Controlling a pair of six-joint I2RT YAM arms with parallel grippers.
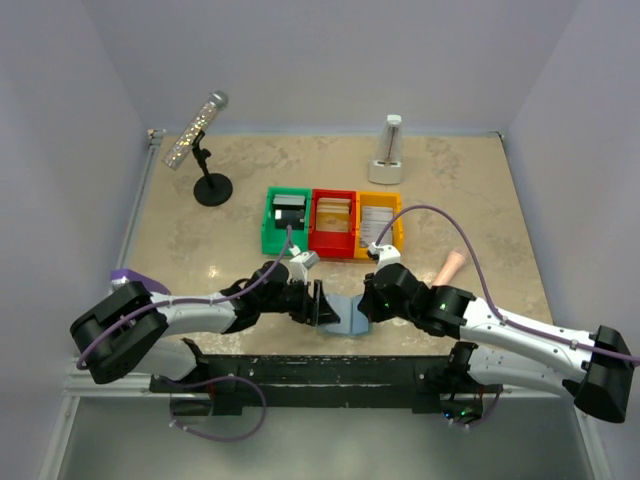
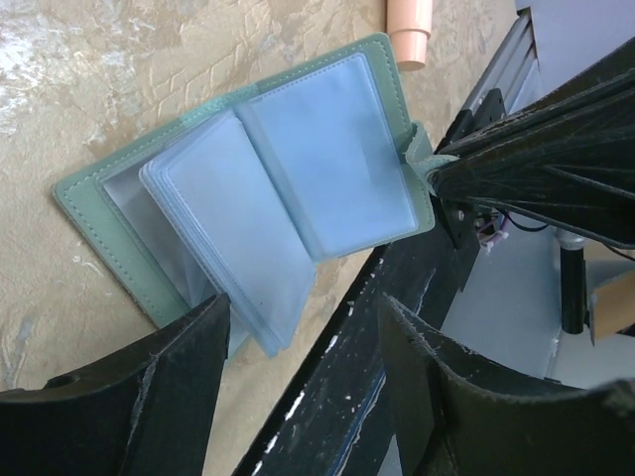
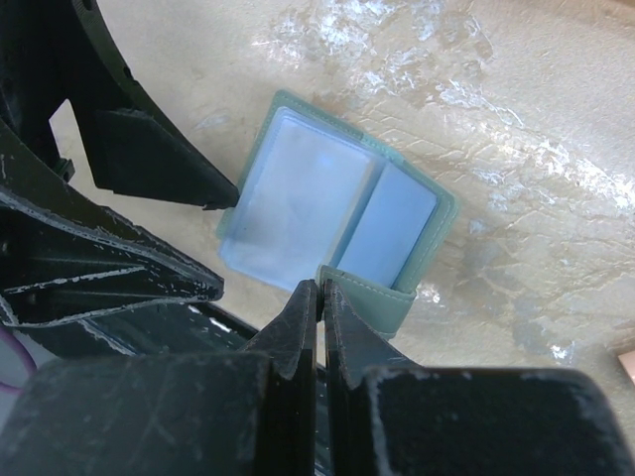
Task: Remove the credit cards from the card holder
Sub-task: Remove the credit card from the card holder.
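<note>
Card holder lies open, pockets up, at the near edge of the table, between the two grippers. Right gripper is clamped on its tab, pinning that side. Left gripper has jaws spread with nothing in them. It sits just beside the opposite side, and a loose corner of the clear pockets reaches into the gap by one finger.

So the holder is straight ahead of the left fingers, with its fold line running diagonally away from them. My read: the left arm is the free one for any pull, while the right acts as anchor.

Credit cards: dark, tan and whitish ones sit in the green bin, red bin and yellow bin behind the holder. The pockets in view look see-through, no card face showing. Can't tell if any is left in the lower leaves.

No brand or readable writing anywhere.
</note>
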